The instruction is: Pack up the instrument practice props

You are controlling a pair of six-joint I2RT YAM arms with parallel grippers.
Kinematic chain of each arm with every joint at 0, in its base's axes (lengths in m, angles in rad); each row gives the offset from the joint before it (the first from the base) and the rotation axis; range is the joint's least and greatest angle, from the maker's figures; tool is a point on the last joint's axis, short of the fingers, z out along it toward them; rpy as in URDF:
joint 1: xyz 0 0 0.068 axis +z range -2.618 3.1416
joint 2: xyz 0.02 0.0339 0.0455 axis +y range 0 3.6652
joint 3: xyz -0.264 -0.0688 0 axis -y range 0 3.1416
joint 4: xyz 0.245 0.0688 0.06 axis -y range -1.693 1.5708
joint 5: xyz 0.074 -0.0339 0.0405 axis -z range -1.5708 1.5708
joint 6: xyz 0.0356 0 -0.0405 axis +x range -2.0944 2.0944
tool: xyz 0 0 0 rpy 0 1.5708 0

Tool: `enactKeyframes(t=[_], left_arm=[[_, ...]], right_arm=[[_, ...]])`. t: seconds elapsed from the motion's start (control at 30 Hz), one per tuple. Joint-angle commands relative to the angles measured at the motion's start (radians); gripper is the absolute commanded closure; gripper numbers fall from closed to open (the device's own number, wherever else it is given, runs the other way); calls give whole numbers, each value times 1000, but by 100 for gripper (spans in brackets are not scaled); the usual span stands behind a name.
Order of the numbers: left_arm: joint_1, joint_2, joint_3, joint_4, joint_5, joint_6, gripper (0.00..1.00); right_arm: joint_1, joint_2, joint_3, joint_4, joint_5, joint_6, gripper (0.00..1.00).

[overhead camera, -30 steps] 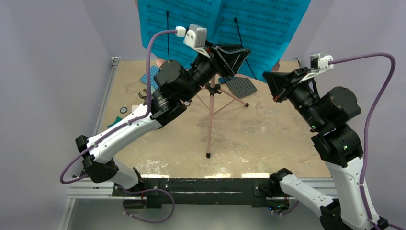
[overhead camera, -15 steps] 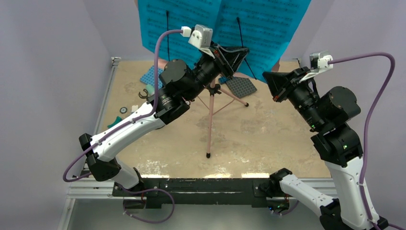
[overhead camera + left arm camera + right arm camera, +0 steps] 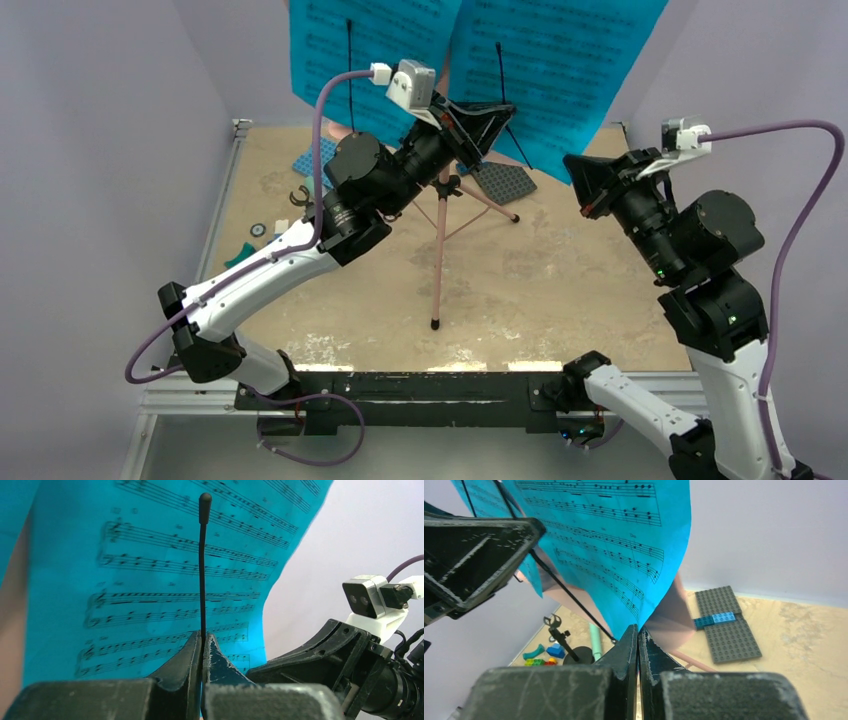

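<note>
A pink music stand point(image 3: 439, 255) is set upright at the middle of the tan table point(image 3: 560, 290). 2 blue music sheets point(image 3: 560, 60) are held up at its top, toward the far wall. The left gripper point(image 3: 202, 641) is clamped on a thin black wire point(image 3: 202, 570) in front of the sheets. The right gripper point(image 3: 638, 632) is pinched on the lower corner of the right sheet. A grey plate point(image 3: 734, 642) is seen behind. A small black mic stand point(image 3: 574, 652) and a green microphone point(image 3: 595, 637) are just beside each other.

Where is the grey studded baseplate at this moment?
Top external view: the grey baseplate lies flat at the table's far side, just right of the pink tripod stand, under the cyan pages.
</note>
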Motion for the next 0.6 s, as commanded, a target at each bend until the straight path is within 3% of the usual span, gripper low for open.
enactKeyframes(t=[0.0,0.57], left_arm=[[3,-66,-33,67,-1,34,100],[3,-70,-60,67,-18,58,100]], right_arm=[[-2,-53,23,-30,99,-9,100],[-2,-241,5,-137,228,-55,100]])
